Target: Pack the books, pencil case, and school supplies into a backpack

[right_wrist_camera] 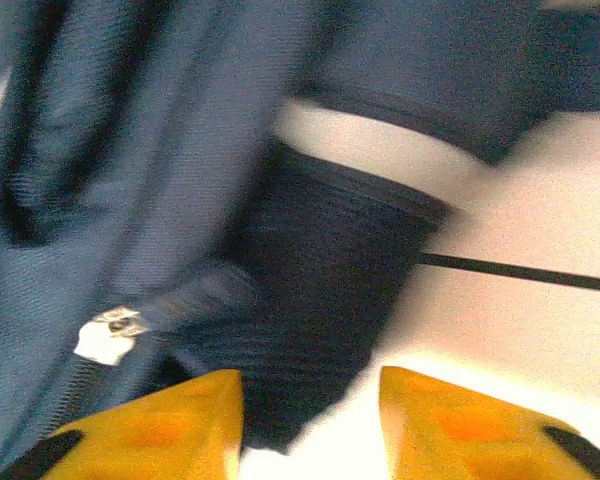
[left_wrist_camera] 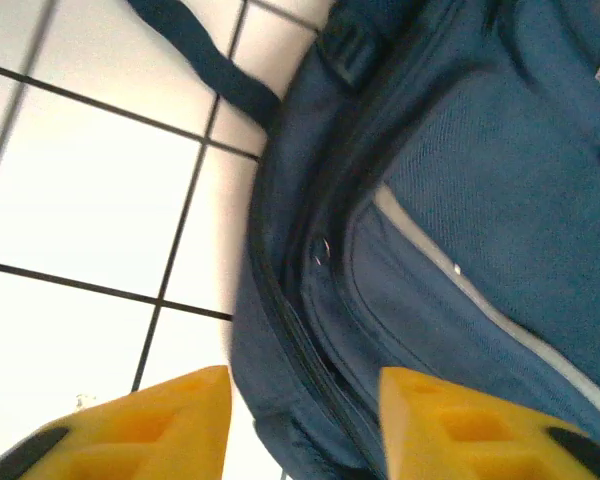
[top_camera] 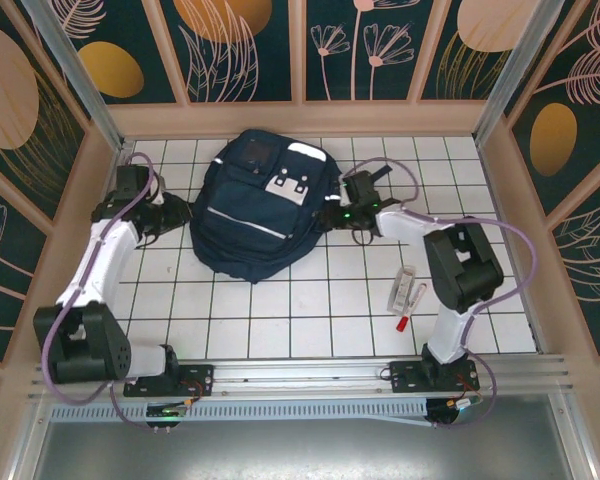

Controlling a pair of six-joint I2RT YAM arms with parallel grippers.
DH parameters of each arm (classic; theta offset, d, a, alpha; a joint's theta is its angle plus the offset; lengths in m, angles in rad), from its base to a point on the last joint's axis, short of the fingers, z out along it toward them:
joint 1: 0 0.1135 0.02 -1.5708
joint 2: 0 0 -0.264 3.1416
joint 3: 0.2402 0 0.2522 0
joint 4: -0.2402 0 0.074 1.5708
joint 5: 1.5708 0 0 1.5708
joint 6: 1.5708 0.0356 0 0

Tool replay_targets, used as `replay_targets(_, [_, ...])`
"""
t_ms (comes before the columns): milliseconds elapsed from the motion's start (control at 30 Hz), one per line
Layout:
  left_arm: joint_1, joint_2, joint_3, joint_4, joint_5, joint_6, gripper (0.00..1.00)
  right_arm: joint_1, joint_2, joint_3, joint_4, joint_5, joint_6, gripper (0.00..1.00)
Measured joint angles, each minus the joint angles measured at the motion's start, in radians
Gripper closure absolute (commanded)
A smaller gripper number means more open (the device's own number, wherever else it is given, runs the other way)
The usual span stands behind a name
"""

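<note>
The navy backpack (top_camera: pixel 255 215) was seen lying flat on the white tiled counter (top_camera: pixel 310 320), in the upper centre of the top view. It was flanked by the left gripper (top_camera: pixel 180 215) at its left edge and the right gripper (top_camera: pixel 332 215) at its right edge. A red-and-white pen (top_camera: pixel 412 305) and a small whitish packet (top_camera: pixel 401 285) lay together on the counter, well apart from the bag, toward the lower right. The step in hand was judged to be getting the bag held and opened, since no open mouth could be made out. To do it well, one side would best be pinned while the zip pull is sought along the seam, so that fabric alone is not pinched. The layout of both arms was given by the top view. The left wrist view added detail: the left gripper (left_wrist_camera: pixel 305 430) was spread wide with nothing held, the dark zip line (left_wrist_camera: pixel 300 320) and the pale stripe (left_wrist_camera: pixel 460 280) running above its fingers. In the blurred right wrist view, the right gripper (right_wrist_camera: pixel 310 420) was likewise wide and empty, aimed at a dark ribbed strap (right_wrist_camera: pixel 330 290) beside a small white tag (right_wrist_camera: pixel 105 340).
</note>
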Motion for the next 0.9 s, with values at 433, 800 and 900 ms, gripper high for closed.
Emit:
replay_targets(433, [-0.481, 0.034, 0.106, 0.078, -0.097, 0.133, 0.46, -0.134, -0.393, -0.188, -0.107, -0.059, 0.037, 0.50])
replay_targets(800, [-0.737, 0.476, 0.299, 0.123, -0.178, 0.065, 0.45, -0.067, -0.335, -0.220, 0.007, -0.187, 0.081, 0.50])
replay_targets(900, [-0.729, 0.528, 0.314, 0.129, -0.200, 0.001, 0.48, -0.053, -0.325, -0.237, 0.039, -0.196, 0.109, 0.51])
